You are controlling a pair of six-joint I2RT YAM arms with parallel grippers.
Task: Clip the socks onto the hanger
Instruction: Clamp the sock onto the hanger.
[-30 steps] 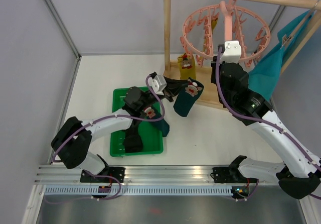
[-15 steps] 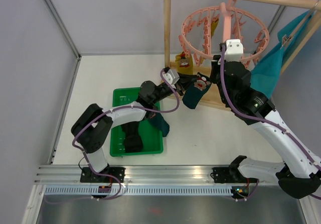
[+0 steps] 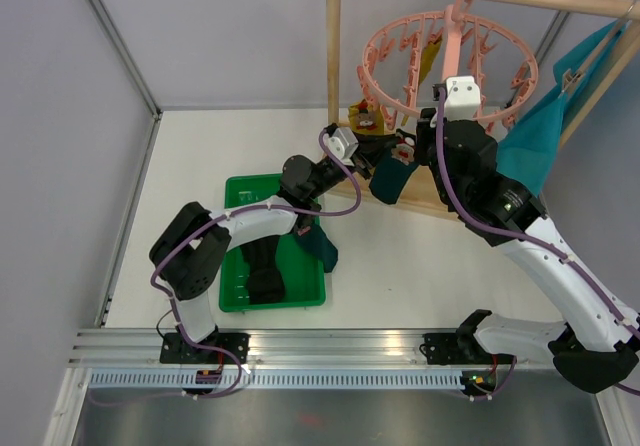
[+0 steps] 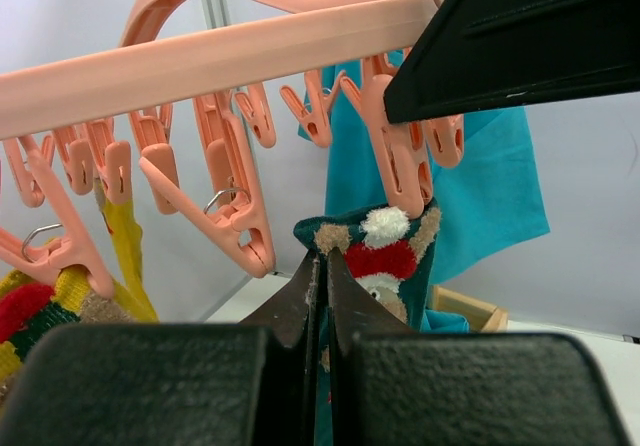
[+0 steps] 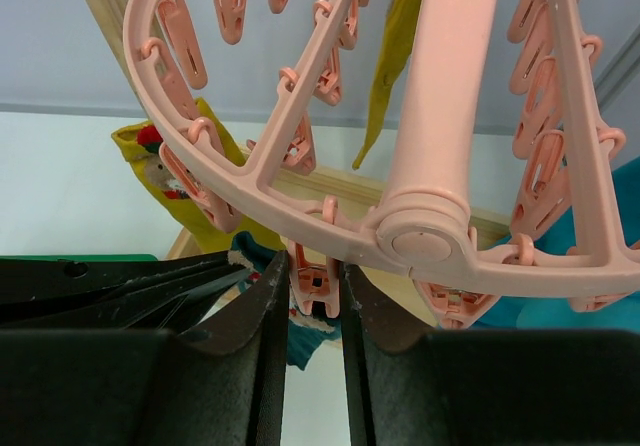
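Note:
The pink hanger (image 3: 372,66) hangs from the wooden rack's bar. My left gripper (image 4: 322,261) is shut on the cuff of a dark teal sock (image 4: 385,256) with a red-and-white figure, held just under a peg (image 4: 400,176). In the top view this sock (image 3: 390,178) dangles below the ring's near rim. My right gripper (image 5: 314,276) is shut on that peg (image 5: 314,291), squeezing its top, with the teal sock (image 5: 300,341) right below. A mustard yellow sock (image 5: 190,166) hangs from a peg to the left, and a second yellow one (image 5: 395,56) hangs farther back.
A green tray (image 3: 240,191) on the table holds a black sock (image 3: 265,271) and another teal sock (image 3: 325,251). The wooden rack's post (image 3: 333,66) stands just left of the hanger. A large teal cloth (image 3: 540,136) hangs at the right.
My left gripper has carried the teal sock to the right, from beside the tray to under the hanger's near rim. The right gripper has tightened on the peg.

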